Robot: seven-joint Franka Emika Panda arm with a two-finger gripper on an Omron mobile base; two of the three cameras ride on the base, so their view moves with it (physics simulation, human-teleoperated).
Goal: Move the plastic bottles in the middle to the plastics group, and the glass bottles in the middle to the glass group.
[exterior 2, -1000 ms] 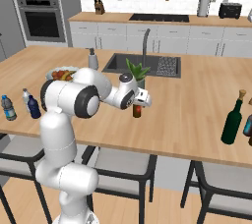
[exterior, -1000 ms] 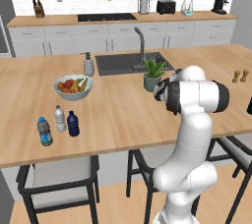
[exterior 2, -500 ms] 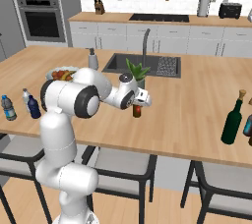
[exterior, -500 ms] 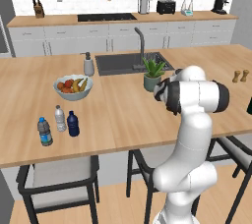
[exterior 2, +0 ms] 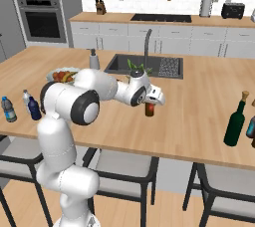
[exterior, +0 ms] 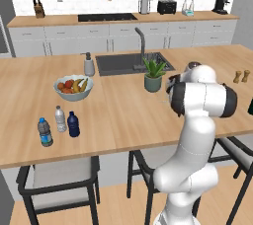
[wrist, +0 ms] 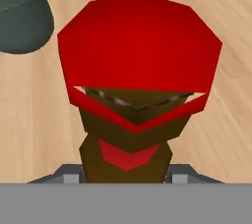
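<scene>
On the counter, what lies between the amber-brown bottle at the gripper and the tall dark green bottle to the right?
Nothing: in the right base view, only bare wooden countertop stretches between the amber-brown bottle with the red cap and the tall dark green bottle.

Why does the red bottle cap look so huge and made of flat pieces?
Hand view: the camera sits right above the red cap, so it looms large and its flat rendered facets show. Right base view: the amber bottle looks small under the claw.
</scene>
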